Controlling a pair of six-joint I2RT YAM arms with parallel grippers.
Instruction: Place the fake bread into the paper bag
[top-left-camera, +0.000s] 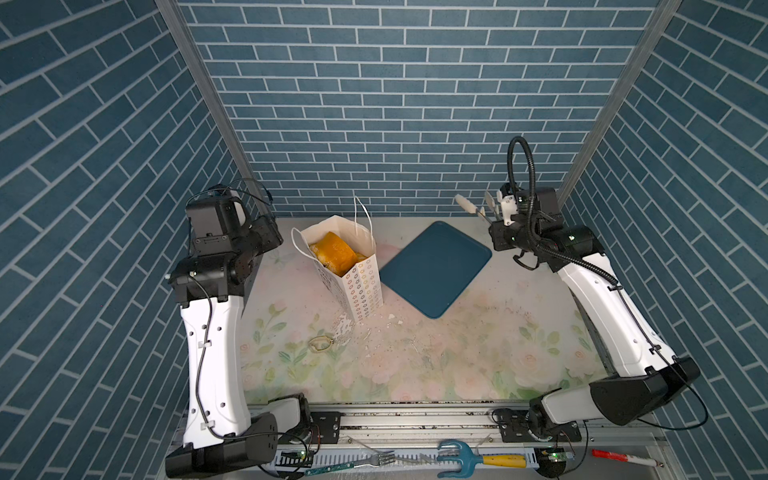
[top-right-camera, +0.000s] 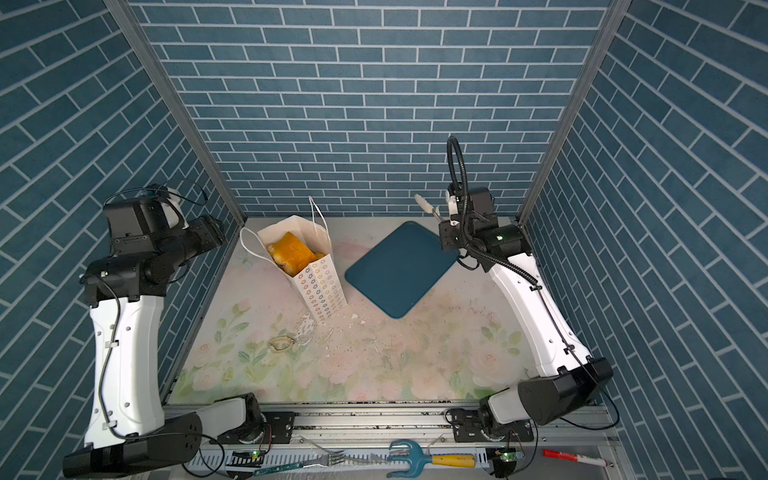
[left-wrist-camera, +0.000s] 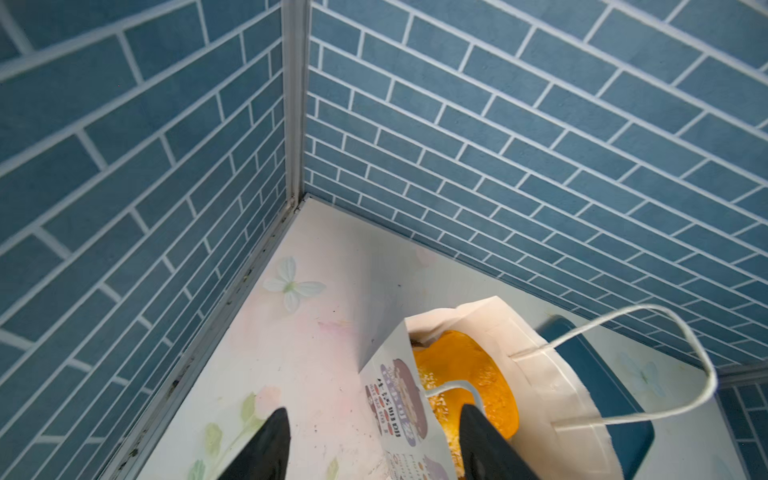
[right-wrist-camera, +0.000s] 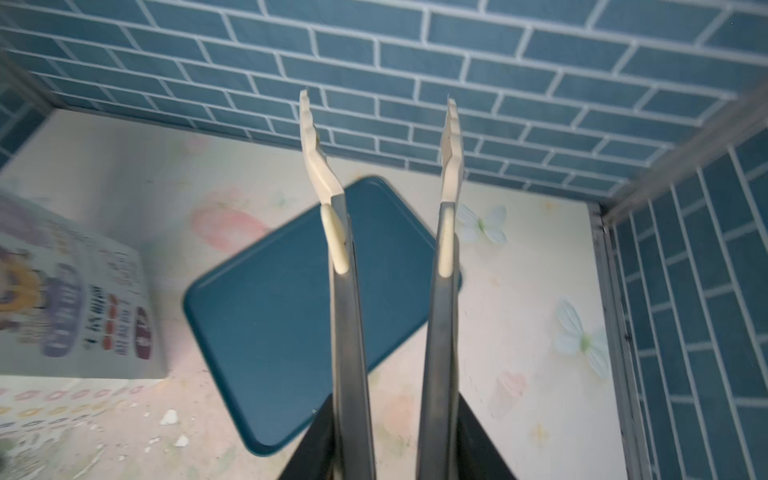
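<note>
Blue brick walls (top-left-camera: 374, 104) box in three sides, and the floral table (top-left-camera: 457, 357) lies open across the near half. Paper bag (top-left-camera: 361, 286) upright at far left, fake bread (top-left-camera: 334, 249) inside, crumbs (top-left-camera: 390, 318) at its foot, teal tray (top-left-camera: 436, 270) just beside on the right. Left gripper (left-wrist-camera: 374, 409) spread wide, in the air left of the bag, gripping nothing. Right gripper (right-wrist-camera: 395, 432) clamps tongs (right-wrist-camera: 345, 332), tips apart, raised at far right.

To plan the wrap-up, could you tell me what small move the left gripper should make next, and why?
Probably draw the left gripper straight back from the bag. Its jaws stand open in the air left of the bag, the bread sits inside and the tray is bare. The right gripper holds empty tongs.
</note>
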